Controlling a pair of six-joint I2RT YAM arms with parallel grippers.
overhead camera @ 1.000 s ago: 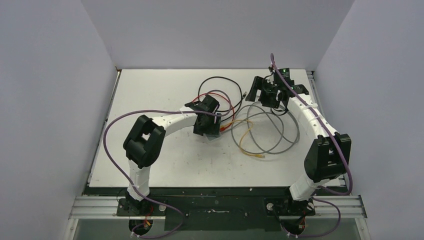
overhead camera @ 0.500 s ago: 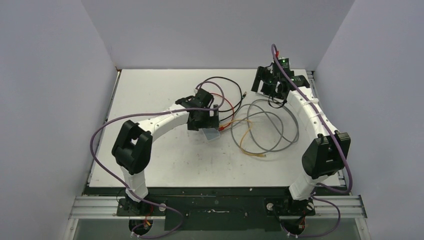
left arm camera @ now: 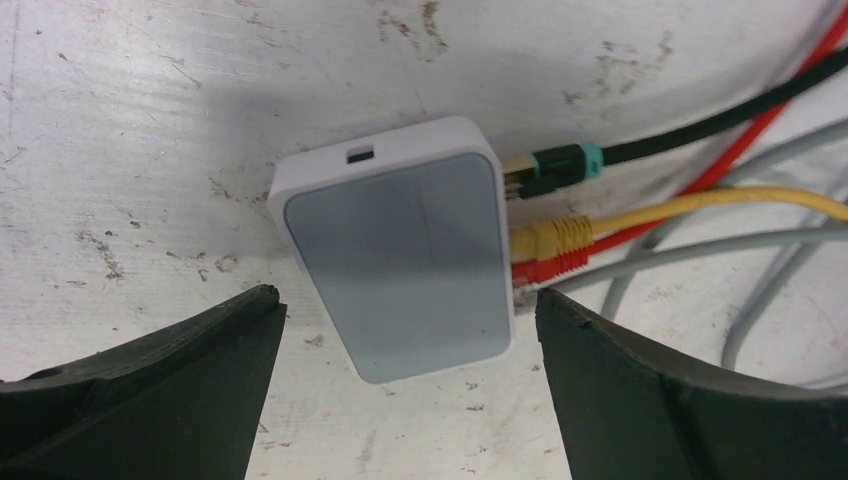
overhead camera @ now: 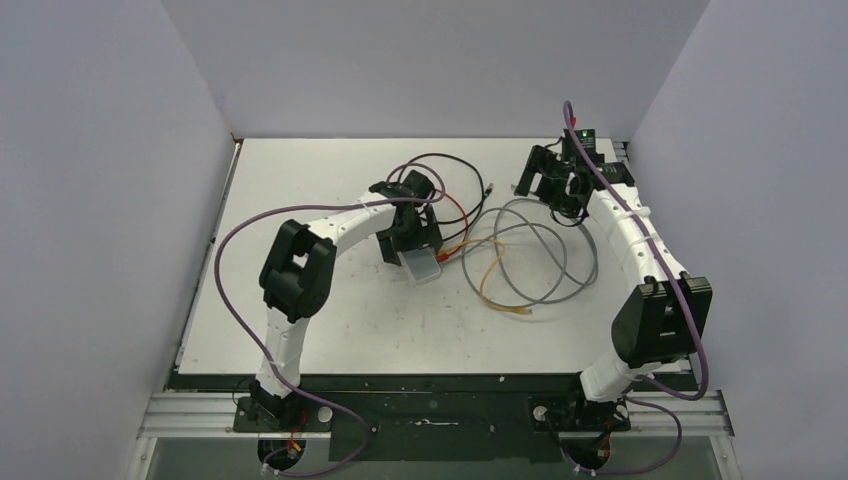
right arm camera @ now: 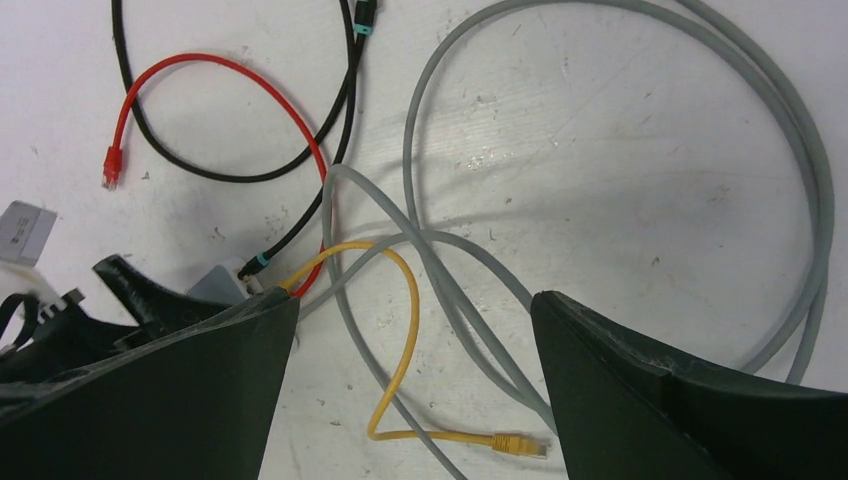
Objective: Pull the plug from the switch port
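While the left claw (left arm camera: 405, 300) hangs above the table (left arm camera: 120, 120) with its jaws spread wide and gripping nothing, the small white box (left arm camera: 400, 265) lies flat directly beneath it, in the gap between the two fingers (left arm camera: 150, 390) and touching neither. Along the box's narrow edge facing the finger at the right of the wrist view, four plugs sit side by side at the sockets. A teal-collared plug (left arm camera: 560, 165) on a black cable is farthest past the fingertips, a yellow plug (left arm camera: 550, 238) and a red plug are in the middle, and a grey cable's plug is closest in. The right claw (right arm camera: 415, 300) is likewise wide open and empty, held well away from the box over loops of grey cable (right arm camera: 620, 60). A loose yellow cable (right arm camera: 405, 330) curls under its gap.
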